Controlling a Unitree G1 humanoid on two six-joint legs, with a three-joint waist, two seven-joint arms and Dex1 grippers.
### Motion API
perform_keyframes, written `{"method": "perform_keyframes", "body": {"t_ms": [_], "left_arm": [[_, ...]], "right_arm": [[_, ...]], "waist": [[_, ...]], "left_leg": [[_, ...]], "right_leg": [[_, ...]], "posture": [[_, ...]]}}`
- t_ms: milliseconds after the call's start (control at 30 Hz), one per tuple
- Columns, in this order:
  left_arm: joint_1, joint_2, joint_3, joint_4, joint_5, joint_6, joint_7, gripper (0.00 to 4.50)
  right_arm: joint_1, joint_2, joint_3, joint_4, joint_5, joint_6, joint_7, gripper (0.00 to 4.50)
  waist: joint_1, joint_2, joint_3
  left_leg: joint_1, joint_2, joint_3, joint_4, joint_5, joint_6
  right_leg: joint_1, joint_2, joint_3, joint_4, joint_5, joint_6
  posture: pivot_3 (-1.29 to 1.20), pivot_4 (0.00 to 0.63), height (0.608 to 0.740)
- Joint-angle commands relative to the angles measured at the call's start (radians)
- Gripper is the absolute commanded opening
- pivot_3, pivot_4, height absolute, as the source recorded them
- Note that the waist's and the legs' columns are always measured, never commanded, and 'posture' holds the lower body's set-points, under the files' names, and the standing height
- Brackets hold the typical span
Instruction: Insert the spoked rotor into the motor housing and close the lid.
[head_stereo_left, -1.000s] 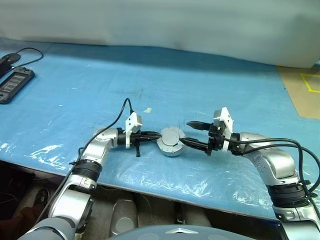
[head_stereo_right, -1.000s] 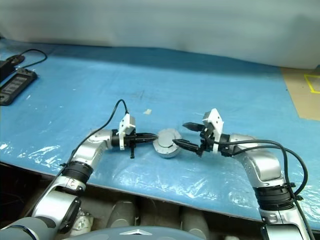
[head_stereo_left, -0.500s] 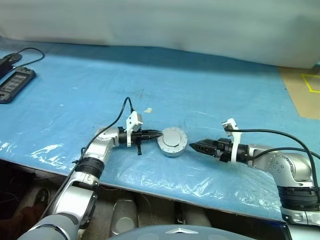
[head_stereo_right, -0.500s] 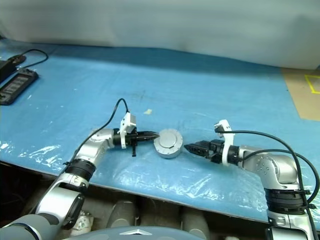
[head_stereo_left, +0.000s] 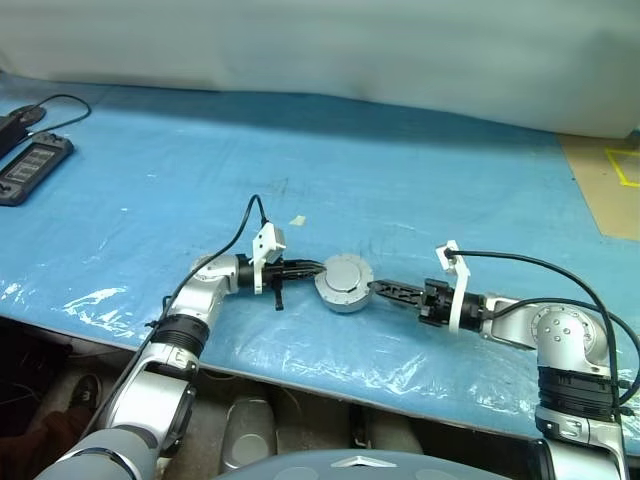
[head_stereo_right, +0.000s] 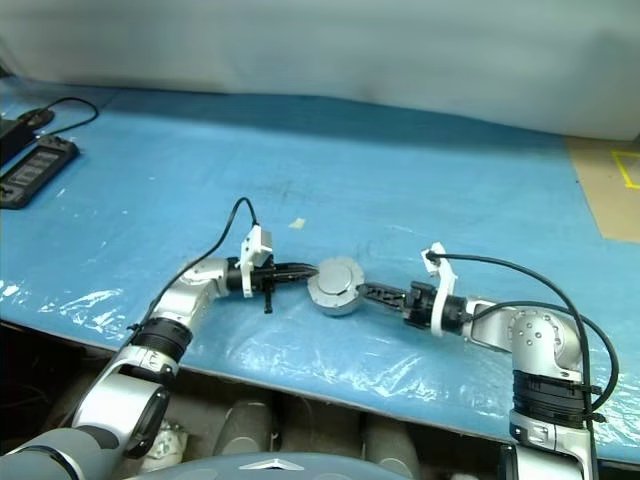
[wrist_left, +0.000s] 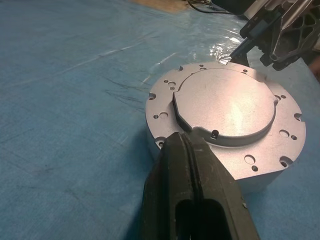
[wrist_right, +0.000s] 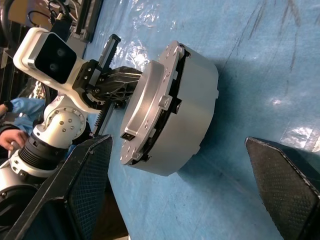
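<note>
A round silver motor housing (head_stereo_left: 345, 283) sits on a blue plastic-covered table (head_stereo_left: 420, 180), its lid (wrist_left: 227, 106) resting on top with one edge raised above the rim. At its nine o'clock the left gripper (head_stereo_left: 312, 268) has its fingers pressed together, tips touching the housing, holding nothing. At its three o'clock the right gripper (head_stereo_left: 385, 290) is spread wide, empty, pointing at the housing. No writing is legible.

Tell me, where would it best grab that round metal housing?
Probably across the housing's straight side wall, from the right, where the open right end effector already faces it. The wall is tall and smooth; the lid on top is a thin disc with little to pinch.
</note>
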Motion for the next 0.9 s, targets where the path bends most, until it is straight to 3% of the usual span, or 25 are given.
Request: {"method": "perform_keyframes", "body": {"t_ms": [33,200,300,467,533,700,900], "left_arm": [[0.007,0.003,-0.021,0.016,0.028,0.004,0.000,0.00],[0.008,0.004,-0.021,0.017,0.031,0.002,0.001,0.00],[0.009,0.003,-0.020,0.018,0.030,0.001,0.000,0.00],[0.008,0.001,-0.017,0.035,0.031,-0.003,0.000,0.00],[0.009,0.001,-0.017,0.043,0.032,-0.007,-0.001,0.00],[0.011,-0.005,-0.012,0.065,0.035,-0.020,0.002,0.00],[-0.011,-0.027,0.077,0.067,-0.041,0.080,0.065,0.00]], "right_arm": [[-0.013,0.029,-0.028,-0.012,0.038,0.009,-0.026,4.48],[-0.033,0.055,-0.025,0.018,0.030,-0.006,-0.053,4.48],[-0.045,0.064,-0.023,0.042,0.024,-0.014,-0.063,3.88],[-0.045,0.066,-0.020,0.042,0.036,-0.014,-0.065,2.20],[-0.043,0.068,-0.016,0.042,0.037,-0.017,-0.068,2.20],[-0.040,0.068,-0.002,0.046,0.030,-0.030,-0.065,1.23],[-0.050,0.080,-0.027,0.059,0.046,-0.037,-0.081,1.20]], "waist": [[0.000,0.000,0.000],[-0.001,0.000,0.000],[0.000,0.000,0.000],[-0.001,0.000,0.000],[-0.001,0.001,0.000],[0.001,0.002,-0.001],[0.000,0.002,-0.001]], "left_leg": [[0.000,0.000,0.000,0.000,0.000,0.000],[0.000,0.000,0.000,0.000,0.000,0.000],[0.000,0.000,0.000,0.000,0.000,-0.001],[0.000,0.000,0.000,0.000,0.000,-0.001],[0.001,0.000,0.000,0.000,0.000,-0.001],[0.001,0.000,0.000,0.000,0.001,-0.001],[0.003,0.000,0.000,0.000,0.001,-0.001]], "right_leg": [[0.000,0.000,0.000,0.000,0.000,0.000],[0.000,0.000,0.000,0.000,0.000,0.000],[0.000,0.000,0.000,0.001,0.000,0.000],[0.000,0.000,0.000,0.001,0.000,0.000],[0.000,0.000,0.000,0.001,0.000,0.000],[0.001,0.000,0.000,0.002,0.000,0.000],[0.002,-0.001,0.000,0.002,0.000,0.000]], "posture": [[0.00,0.150,0.740],[0.00,0.150,0.740],[0.00,0.150,0.740],[0.00,0.150,0.740],[0.00,0.150,0.740],[0.00,0.150,0.740],[0.00,0.150,0.740]]}}
